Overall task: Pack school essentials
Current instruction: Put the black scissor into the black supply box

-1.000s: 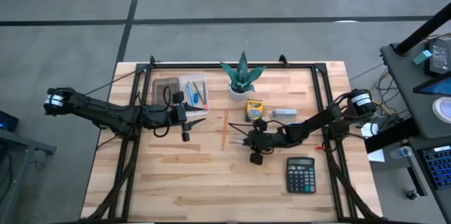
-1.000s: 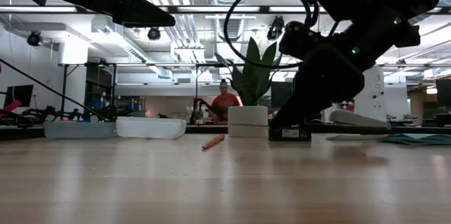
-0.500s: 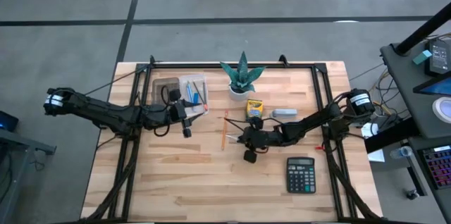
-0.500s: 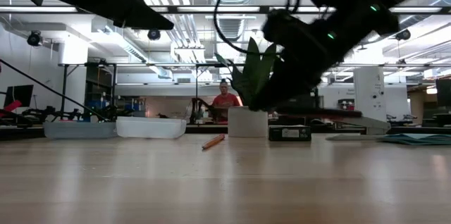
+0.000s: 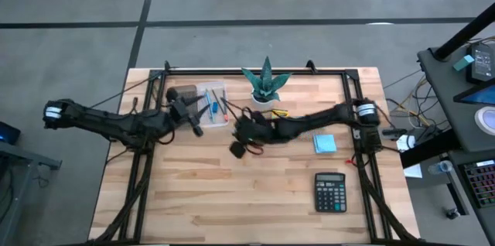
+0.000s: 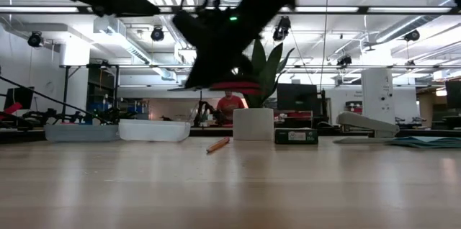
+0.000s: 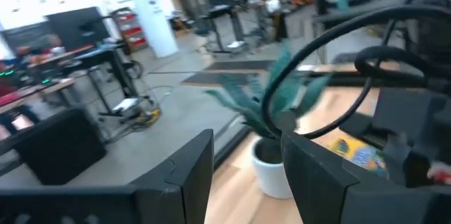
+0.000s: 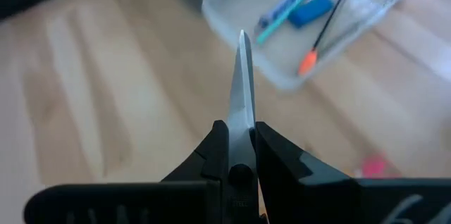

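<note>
— over by the clear tray [image 5: 203, 97] at the far left of the table, see how close those two arms are? the right gripper [image 5: 246, 128] has reached right across with the scissors [image 8: 243, 108] pinched between its fingers, blades closed and pointing at the tray

— i see it. the blade tip hangs above the tray's near edge in the right wrist view, not over the middle yet. if it lets go from there i'd guess the scissors hit the rim and slide onto the wood

— and the tray's already got things in it, a blue pen [image 8: 292, 7], a small blue piece [image 8: 310, 12], a dark stick with an orange tip [image 8: 328, 21]. a pointed blade coming down on those could knock them about or tip the light tray

— what about the left gripper [image 5: 193, 119]?

— just beside the tray, jaws spread, holding nothing. that's my main worry, the two wrists are near each other and a careless swing could clip one

— the plant [image 5: 265, 82] is just behind the right arm too, easy to brush with the forearm or that cable loop

— rest is still out: crayon box [image 5: 277, 111] half hidden by the arm, blue sticky pad [image 5: 325, 143], and a pencil [image 6: 217, 144] on the wood. the calculator [image 5: 330, 191] sits well apart
</note>
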